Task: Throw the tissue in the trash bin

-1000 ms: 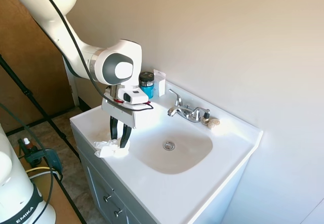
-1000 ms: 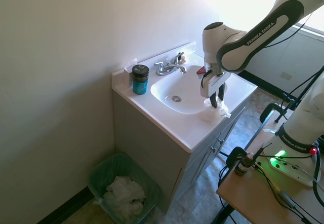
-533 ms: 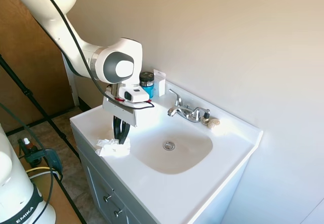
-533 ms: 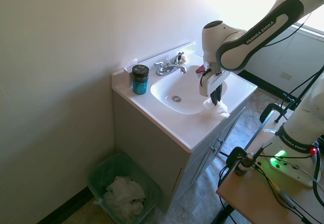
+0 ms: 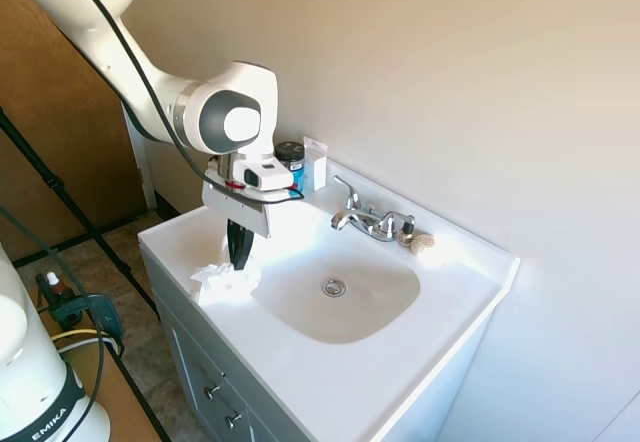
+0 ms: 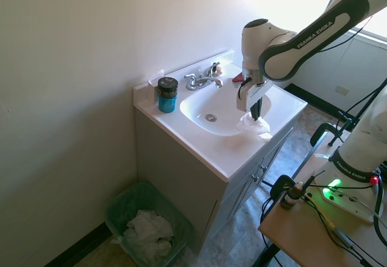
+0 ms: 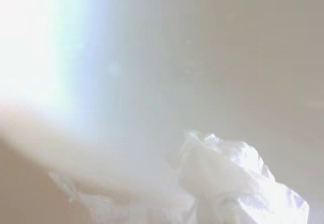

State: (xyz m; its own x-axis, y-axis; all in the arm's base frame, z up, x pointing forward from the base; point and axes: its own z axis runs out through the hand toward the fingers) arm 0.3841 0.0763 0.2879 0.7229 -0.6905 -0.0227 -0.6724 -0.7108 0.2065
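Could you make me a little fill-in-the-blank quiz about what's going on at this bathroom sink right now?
1. The gripper is shut on a crumpled white ____.
2. The trash bin stands on the ____ beside the vanity.
3. The jar by the wall has a blue body and a ____ lid.
4. The faucet sits at the back of the ____.

Missing words: tissue; floor; black; sink

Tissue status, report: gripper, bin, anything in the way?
Gripper shut on the tissue, at the vanity top's front edge. Trash bin on the floor beside the vanity, already holding paper. Nothing visible in the way.
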